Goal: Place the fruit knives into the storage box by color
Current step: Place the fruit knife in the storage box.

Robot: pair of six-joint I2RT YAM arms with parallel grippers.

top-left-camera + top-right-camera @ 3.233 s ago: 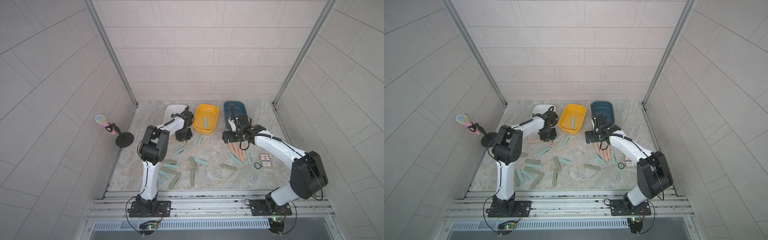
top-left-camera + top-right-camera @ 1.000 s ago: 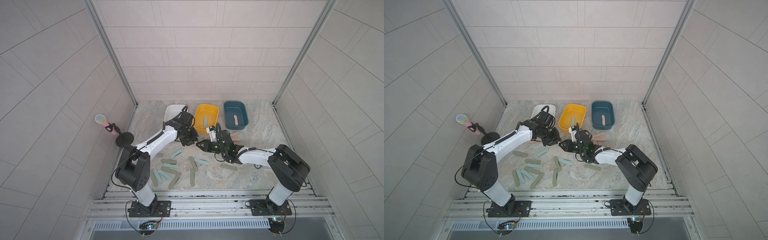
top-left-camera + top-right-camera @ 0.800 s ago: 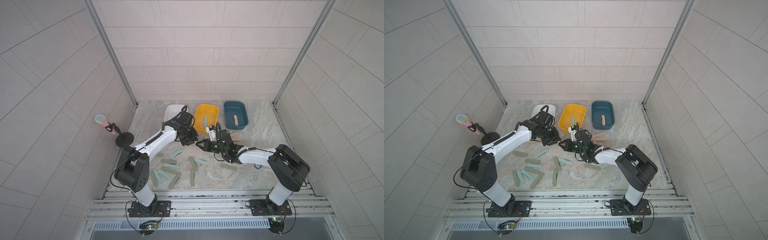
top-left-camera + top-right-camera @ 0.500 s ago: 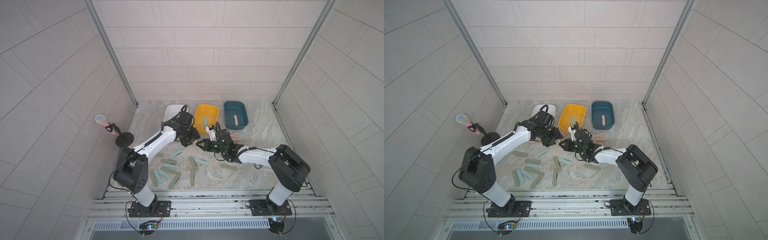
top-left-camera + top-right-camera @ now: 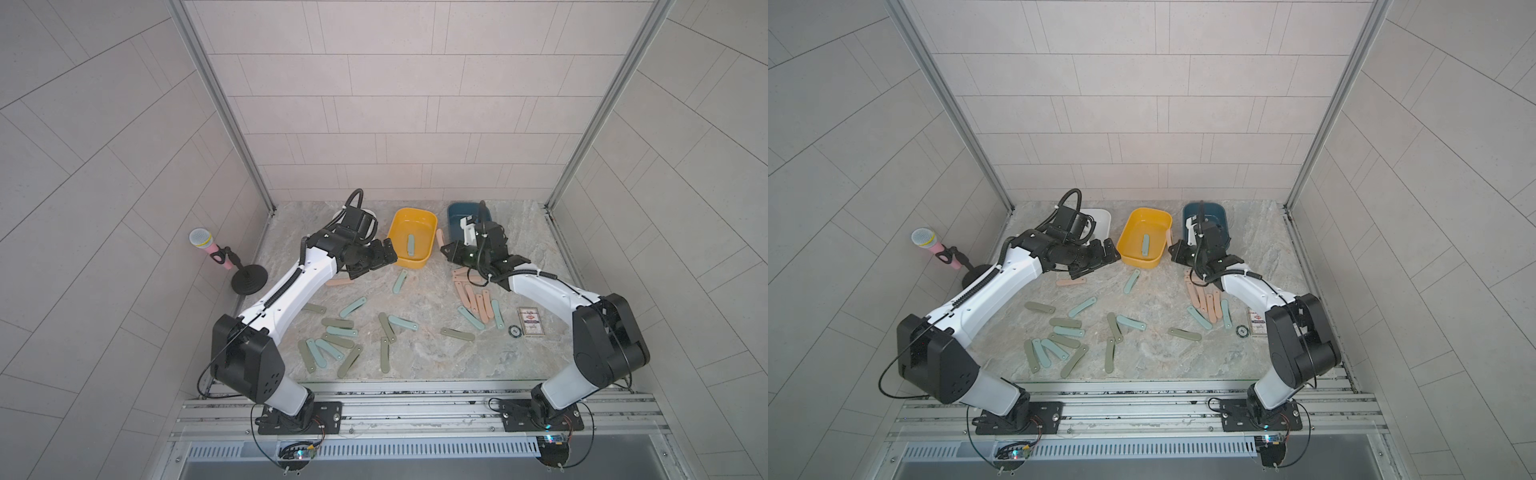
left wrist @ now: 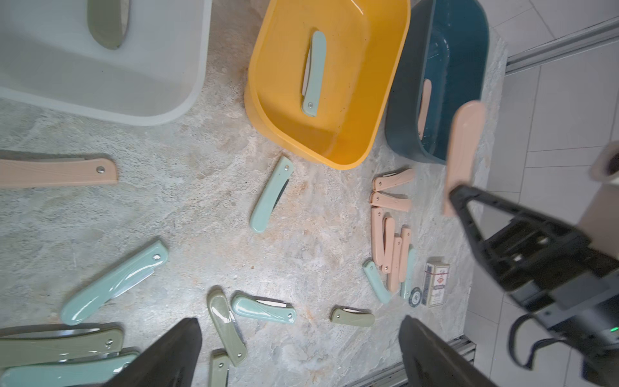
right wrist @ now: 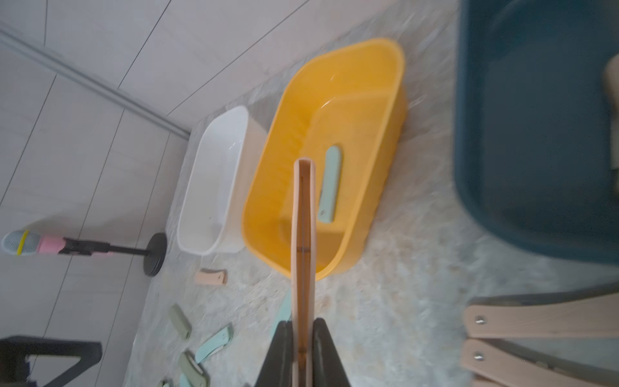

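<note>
- in a top view, our right hand [image 5: 444,248] clamps a peach knife [image 5: 439,237] beside the blue box [image 5: 455,216].
- left wrist: our left hand [image 6: 298,323] hangs open, empty.
- right wrist: peach knife pinched endwise; we clear the rim, then release low.

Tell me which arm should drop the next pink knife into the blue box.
Right. The right gripper is shut on a pink knife close to the blue box; the left gripper is open and empty, over by the white box.
</note>
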